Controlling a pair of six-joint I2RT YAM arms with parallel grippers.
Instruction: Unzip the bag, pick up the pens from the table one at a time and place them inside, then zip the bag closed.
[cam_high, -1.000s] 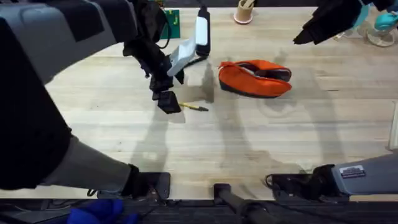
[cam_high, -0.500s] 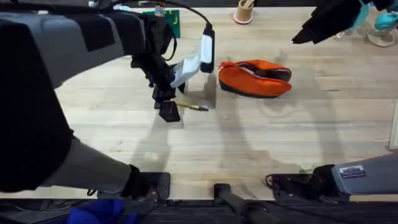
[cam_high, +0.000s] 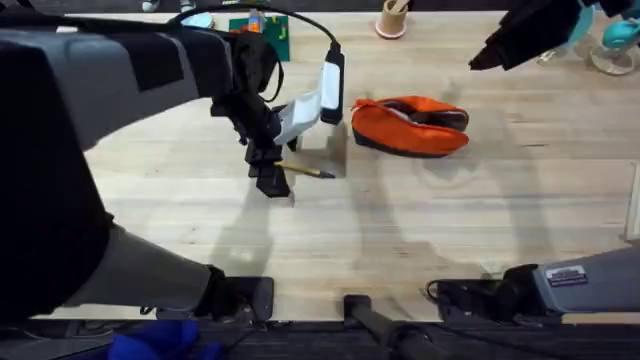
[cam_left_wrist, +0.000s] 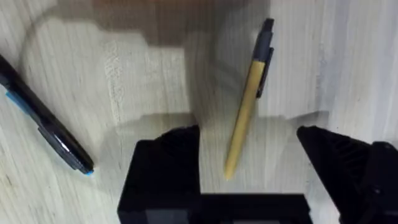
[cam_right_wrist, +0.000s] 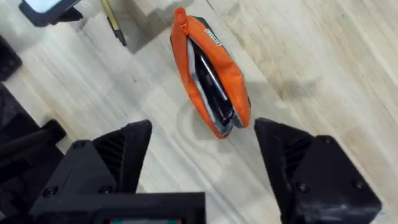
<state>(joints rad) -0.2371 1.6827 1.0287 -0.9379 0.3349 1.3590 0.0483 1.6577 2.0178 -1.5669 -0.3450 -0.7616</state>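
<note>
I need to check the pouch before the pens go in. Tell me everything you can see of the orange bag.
The soft oblong orange fabric pouch lies on the light wooden plank table, past the yellow pen with a dark tip. Its zipper is open along the length, showing grey lining and a dark slim thing inside. It sags, bulging in the middle. Neither pincer touches it; only the table does.

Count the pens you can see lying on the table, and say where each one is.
2. The yellow pen lies on the table between the open fingers of the left hand. The black pen lies apart, off to one side. Others may be hidden inside the bag.
</note>
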